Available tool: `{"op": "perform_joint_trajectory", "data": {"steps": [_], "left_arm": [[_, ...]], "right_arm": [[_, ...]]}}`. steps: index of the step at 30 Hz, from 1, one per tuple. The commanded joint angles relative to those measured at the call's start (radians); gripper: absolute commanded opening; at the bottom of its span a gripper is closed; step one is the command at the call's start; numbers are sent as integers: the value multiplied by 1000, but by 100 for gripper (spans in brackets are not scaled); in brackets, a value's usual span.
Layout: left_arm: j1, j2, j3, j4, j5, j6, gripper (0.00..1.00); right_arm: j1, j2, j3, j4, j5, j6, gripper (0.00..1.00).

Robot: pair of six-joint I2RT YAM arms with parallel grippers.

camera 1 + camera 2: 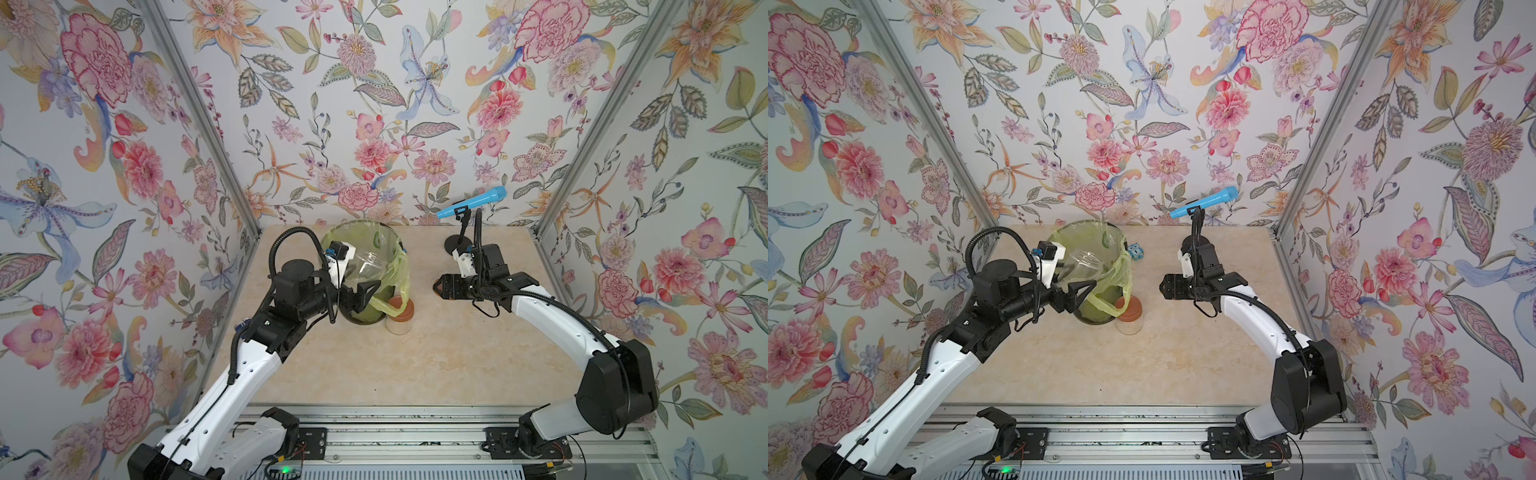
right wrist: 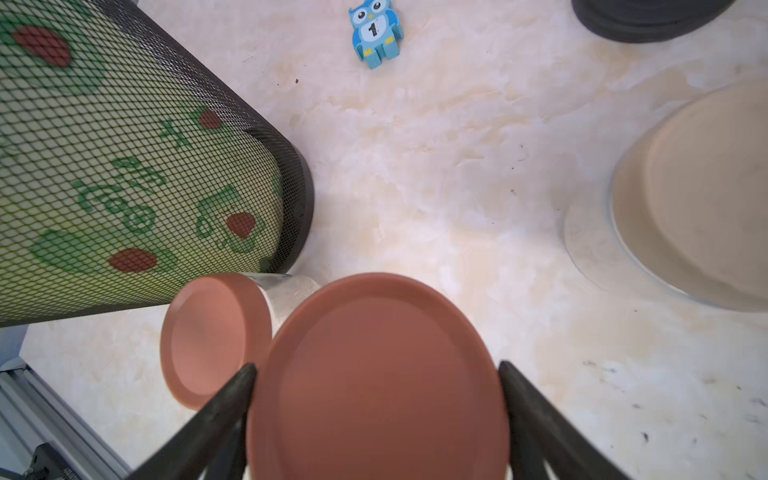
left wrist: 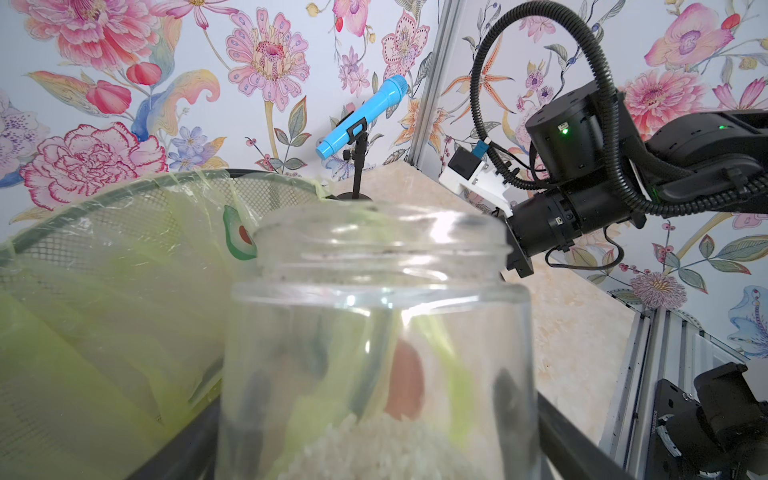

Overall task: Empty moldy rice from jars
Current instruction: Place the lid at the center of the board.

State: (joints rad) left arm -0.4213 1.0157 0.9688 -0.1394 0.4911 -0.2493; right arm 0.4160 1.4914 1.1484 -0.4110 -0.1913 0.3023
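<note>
My left gripper (image 1: pixel 362 284) is shut on an open clear jar (image 1: pixel 368 265), held tilted over the mouth of the bin (image 1: pixel 332 237). In the left wrist view the moldy rice (image 3: pixel 386 449) sits at the base end of this jar (image 3: pixel 374 299), between my fingers. My right gripper (image 2: pixel 378 370) is shut on a reddish-brown lid (image 2: pixel 376 386), held above the table to the right of the bin. A second jar (image 1: pixel 400 316) with a reddish-brown lid stands against the bin's base. A third jar with a beige lid (image 2: pixel 698 199) shows only in the right wrist view.
The dark mesh bin is lined with a yellow-green bag (image 1: pixel 1121 270) that hangs over its right side. A blue toy microphone (image 1: pixel 471 203) stands on a black stand at the back. A small blue owl block (image 1: pixel 1135 251) lies to the right of the bin. Floral walls close in three sides.
</note>
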Motion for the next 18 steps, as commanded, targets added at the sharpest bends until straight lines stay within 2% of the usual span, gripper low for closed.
{"op": "perform_joint_trajectory", "data": {"steps": [1,7,18], "left_arm": [[15,1,63,54,12,13,0],[18,16,89,34,11,24,0],[20,32,132,10,-7,8,0]], "right_arm": [[23,19,-23,95,89,13,32],[53,93,-23,171,165,13,30],[54,307,75,232,174,9,30]]}}
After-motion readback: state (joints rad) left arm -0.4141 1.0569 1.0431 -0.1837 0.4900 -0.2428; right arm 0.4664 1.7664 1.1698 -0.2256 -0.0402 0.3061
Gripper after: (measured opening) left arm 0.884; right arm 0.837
